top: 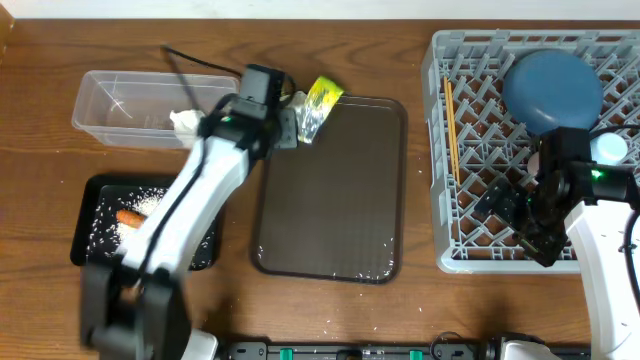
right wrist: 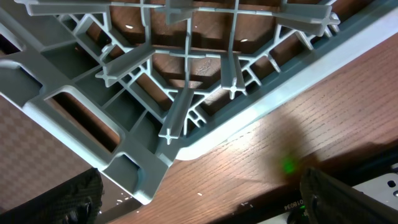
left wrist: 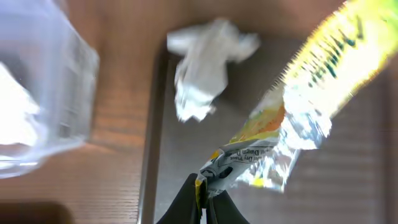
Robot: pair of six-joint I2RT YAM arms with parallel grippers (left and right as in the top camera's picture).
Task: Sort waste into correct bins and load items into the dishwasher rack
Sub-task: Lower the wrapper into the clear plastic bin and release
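We are looking at a table [top: 40, 60] of brown wood, its grain showing under a light sheen. The container [top: 110, 100] is showing as clear, glossy plastic. The wrapper [left wrist: 292, 115] is glinting like crinkled foil film with a shiny printed face. The napkin [left wrist: 208, 71] is reading as soft, crumpled white paper, matt. We are seeing the rack [top: 436, 180] as moulded grey plastic, smooth and dull. The plate [top: 552, 88] is looking smooth and softly sheened, the chopsticks [top: 452, 125] are showing as bare pale wood, and the serving tray [top: 335, 190] is looking dark and faintly glossy.
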